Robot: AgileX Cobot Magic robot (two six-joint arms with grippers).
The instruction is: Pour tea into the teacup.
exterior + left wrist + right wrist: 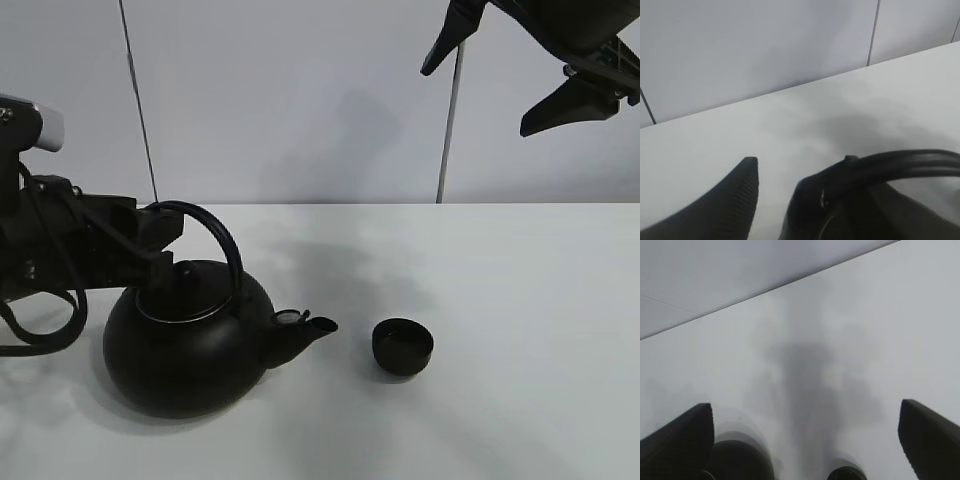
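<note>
From my station, starting at the left, I have the left gripper [150,245] at the arched handle [222,240] of the black kettle [190,345]. In the left wrist view one finger [737,200] sits beside the handle with bare table between them, so I cannot tell whether the jaws are clamped on it or merely around it. The kettle stands upright on the white table [520,400], its spout [305,328] aimed toward the teacup [402,346], which rests just beyond the spout, near but apart. I see no stream of tea and cannot tell whether the cup holds any, but I judge pouring is over: only letting go and backing away remain. Far right, the right gripper [515,65] hangs high above the table, fingers spread wide, holding nothing. I can read no brand, label or writing anywhere.
</note>
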